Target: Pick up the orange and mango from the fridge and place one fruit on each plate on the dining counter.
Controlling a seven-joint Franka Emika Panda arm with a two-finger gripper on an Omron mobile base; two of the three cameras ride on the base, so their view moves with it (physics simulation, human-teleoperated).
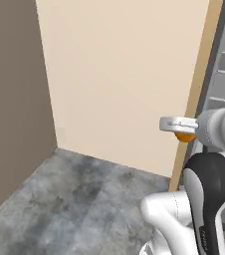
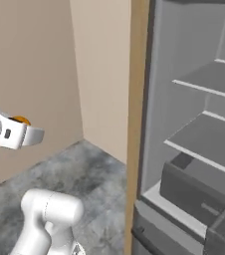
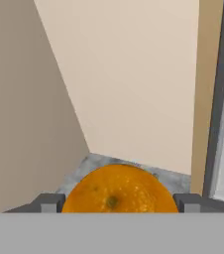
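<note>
This was a home kitchen — a rendered one. The fridge (image 2: pixel 194 149) stood open at the right, a tall dark grey cabinet with pale grey shelves (image 2: pixel 204 137), a grey drawer (image 2: pixel 194 191) low down and a tan wooden side panel (image 2: pixel 136 124). Beside it plain cream walls (image 1: pixel 124 84) met in a corner, and a mottled grey stone floor (image 1: pixel 79 199) ran below — domestic, not industrial.
</note>
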